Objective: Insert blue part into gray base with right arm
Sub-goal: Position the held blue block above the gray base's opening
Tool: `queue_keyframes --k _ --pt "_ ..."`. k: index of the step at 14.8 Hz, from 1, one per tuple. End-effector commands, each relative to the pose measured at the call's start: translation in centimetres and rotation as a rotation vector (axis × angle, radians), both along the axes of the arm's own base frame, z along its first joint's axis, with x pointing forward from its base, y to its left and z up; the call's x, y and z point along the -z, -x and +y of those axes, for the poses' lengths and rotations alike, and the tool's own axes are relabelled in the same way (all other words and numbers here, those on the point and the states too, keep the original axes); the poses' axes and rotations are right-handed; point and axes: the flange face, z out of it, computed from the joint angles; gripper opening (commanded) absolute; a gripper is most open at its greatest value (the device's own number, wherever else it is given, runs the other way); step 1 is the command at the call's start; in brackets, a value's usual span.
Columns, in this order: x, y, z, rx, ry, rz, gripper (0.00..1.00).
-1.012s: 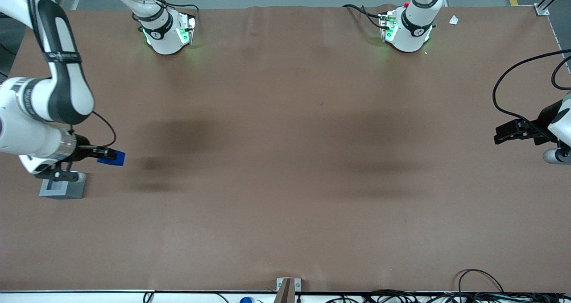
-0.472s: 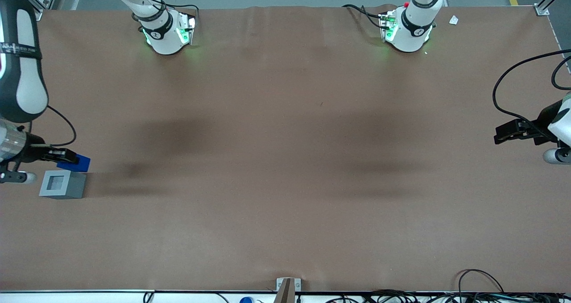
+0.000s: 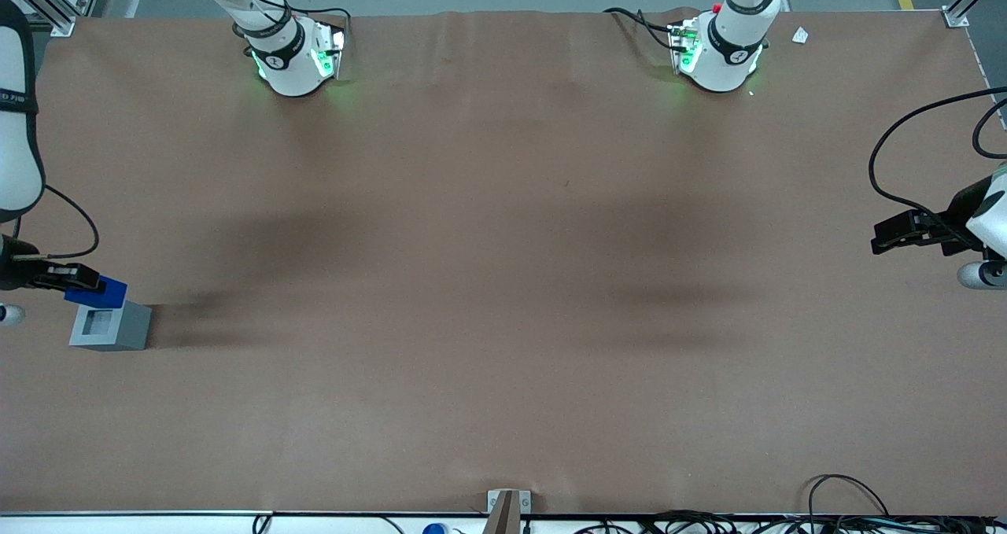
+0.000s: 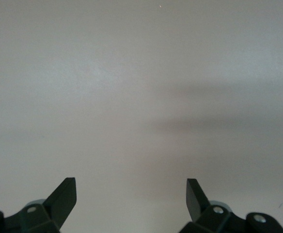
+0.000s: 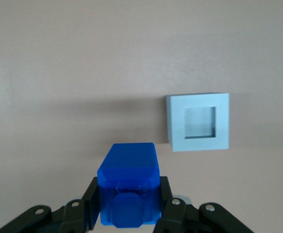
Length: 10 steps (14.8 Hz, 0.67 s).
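The right arm's black gripper is shut on the blue part and holds it above the table at the working arm's end. The blue part overlaps the edge of the gray base that lies farther from the front camera. The gray base sits on the brown table with its square socket facing up. In the right wrist view the blue part sits between the fingers of the gripper, stub toward the camera. The gray base shows there beside and apart from it.
The brown table cover spreads wide toward the parked arm's end. Two arm bases stand at the edge farthest from the front camera. Cables and a small bracket lie along the nearest edge.
The gripper has carried the blue part sideways toward the working arm's end, from beside the gray base to just over its edge. The gray base has not moved.
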Motion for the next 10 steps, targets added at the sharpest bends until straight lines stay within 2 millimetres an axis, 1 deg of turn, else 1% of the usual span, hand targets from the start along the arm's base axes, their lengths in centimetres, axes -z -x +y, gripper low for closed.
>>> queue_keyframes --k 1,2,4,7,10 --pt "1.2 -1.5 -1.7 -0.035 0.004 0.002 0.06" --pt "1.6 -1.8 -2.5 -0.022 0.004 0.001 0.06" --pt "2.5 -2.4 -3.2 -0.011 0.005 0.003 0.05" --pt "4.1 -2.6 -5.0 0.004 0.001 0.014 0.04" --pt "4.9 -3.1 -5.9 0.012 0.005 0.014 0.04"
